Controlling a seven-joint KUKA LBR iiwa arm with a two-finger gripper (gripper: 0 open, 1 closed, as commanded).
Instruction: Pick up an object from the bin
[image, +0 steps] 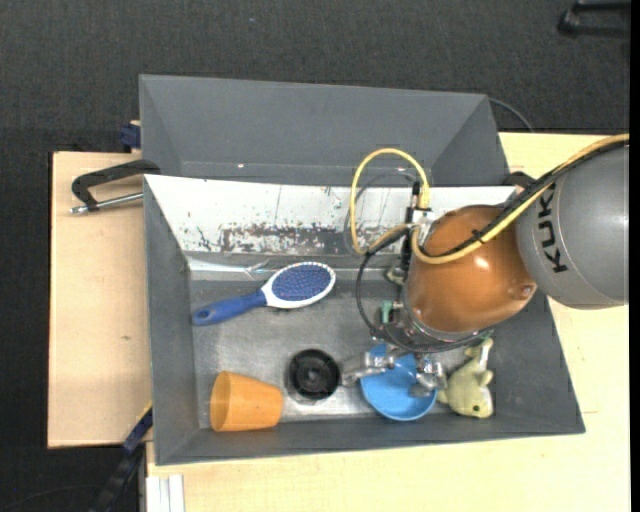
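Hanging low in the right part of the grey metal bin (170, 330), my gripper (405, 368) sits beneath the rounded orange cover (465, 275) on my wrist, which hides most of it. Whether it is apart or together I cannot tell, and I see nothing that is plainly clamped in it.

Directly under me, and reaching a little further toward the near wall at the bottom of the view, lies a shallow blue plastic dish (395, 400). Its curved rim faces that wall, and it looks wider across the view than from front to back. This is the thing I am over, and I judge it the likeliest pick, since it sits straight below me rather than off to a side.

Just beside the dish on its right, touching or nearly so, is a small pale yellow-green soft toy figure (470, 392). On the other side, near but apart, rests a black round rubbery disc with a hole in its middle (314, 372). Further left an orange plastic cup (243, 402) lies on its side. A blue-handled oval hairbrush (280, 290) rests well apart, toward the back wall.

The coming move turns on that vertical line. The dish is below me and slightly forward, so I would expect a short descent and a grip across its rim. Drifting right would risk catching the toy instead.
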